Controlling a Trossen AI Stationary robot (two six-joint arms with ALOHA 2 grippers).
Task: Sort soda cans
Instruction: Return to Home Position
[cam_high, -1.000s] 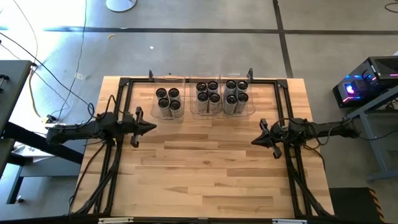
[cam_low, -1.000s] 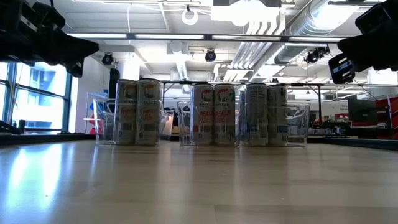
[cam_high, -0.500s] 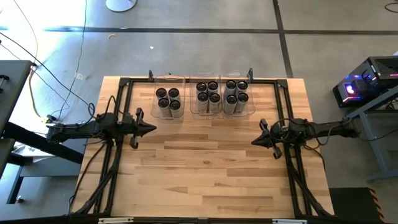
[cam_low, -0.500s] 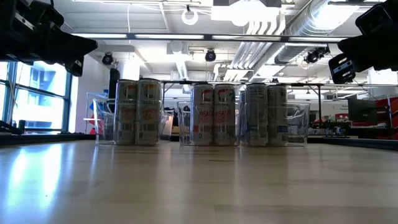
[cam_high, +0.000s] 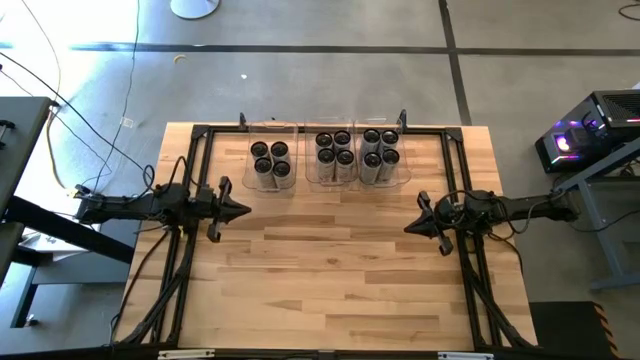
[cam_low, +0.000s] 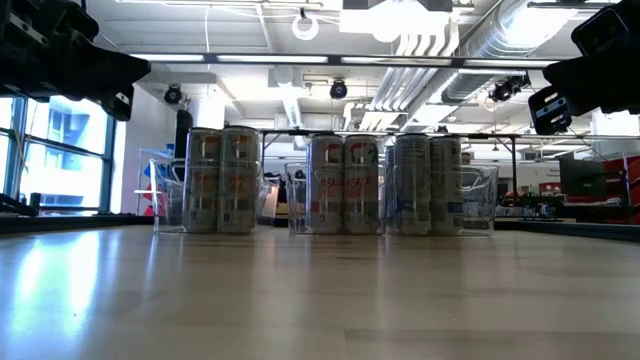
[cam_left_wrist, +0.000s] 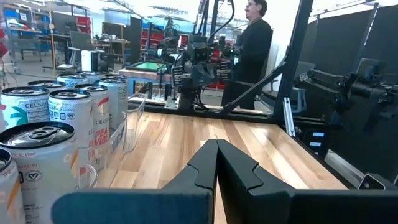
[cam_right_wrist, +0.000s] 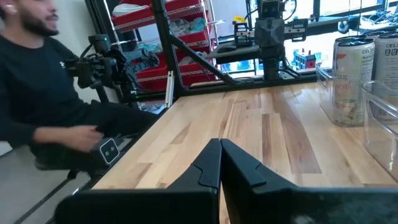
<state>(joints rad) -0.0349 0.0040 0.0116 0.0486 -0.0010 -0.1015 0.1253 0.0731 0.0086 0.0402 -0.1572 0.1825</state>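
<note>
- Wooden surface (cam_high: 330, 280) fills the lower middle of the high view, beneath two arms.
- Three clear bins (cam_high: 271, 131) stand in a row at upper centre.
- Twelve soda cans (cam_high: 344, 157) stand upright, four per bin.
- Left hand (cam_high: 244, 210), mid-left, is closed and empty.
- Right hand (cam_high: 408, 227), mid-right, is closed and empty.

You've got bright ceiling lights (cam_low: 250, 57) & a window (cam_low: 60, 150) in low view; glare streaks the surface (cam_low: 60, 290) there. Overhead view's evenly lit, shadows soft.
</note>
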